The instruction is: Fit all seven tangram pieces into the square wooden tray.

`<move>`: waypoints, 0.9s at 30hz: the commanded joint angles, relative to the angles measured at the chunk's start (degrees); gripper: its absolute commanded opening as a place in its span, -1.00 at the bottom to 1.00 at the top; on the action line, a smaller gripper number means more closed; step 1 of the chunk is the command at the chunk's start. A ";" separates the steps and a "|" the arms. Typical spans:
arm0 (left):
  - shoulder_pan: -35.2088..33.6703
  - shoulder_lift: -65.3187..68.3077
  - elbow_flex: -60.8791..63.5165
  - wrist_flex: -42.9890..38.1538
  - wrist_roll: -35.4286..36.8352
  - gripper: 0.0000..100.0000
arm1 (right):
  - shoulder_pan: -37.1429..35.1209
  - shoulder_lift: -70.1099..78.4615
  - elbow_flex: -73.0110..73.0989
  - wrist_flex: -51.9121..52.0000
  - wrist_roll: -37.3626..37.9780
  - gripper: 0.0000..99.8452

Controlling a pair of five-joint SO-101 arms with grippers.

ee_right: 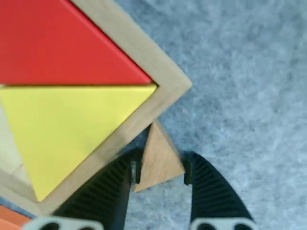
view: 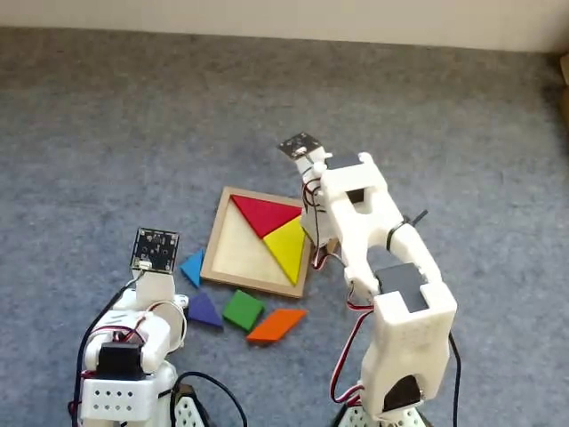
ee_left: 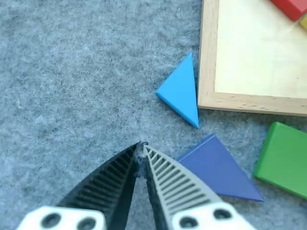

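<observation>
The square wooden tray (view: 213, 242) lies mid-table with a red triangle (view: 262, 213) and a yellow triangle (view: 289, 242) inside. My right gripper (ee_right: 160, 165) is shut on a small tan wooden triangle (ee_right: 158, 158) on the carpet, just outside the tray's rim (ee_right: 132, 43) near a corner, beside the red triangle (ee_right: 62, 43) and yellow triangle (ee_right: 62, 124). My left gripper (ee_left: 142, 148) is shut and holds nothing. It sits low over the carpet, a little short of the light blue triangle (ee_left: 182, 91) and beside the purple triangle (ee_left: 216, 170).
Along the tray's near edge lie the light blue triangle (view: 191, 267), purple triangle (view: 204, 310), green square (view: 243, 309) and orange parallelogram (view: 276, 325). Grey carpet stretches open to the left and behind the tray. The right arm (view: 373, 240) stands along the tray's right side.
</observation>
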 commanded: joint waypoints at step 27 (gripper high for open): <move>-0.57 -3.03 1.10 0.26 0.26 -0.99 | -10.95 -31.69 28.35 -21.32 8.79 -0.85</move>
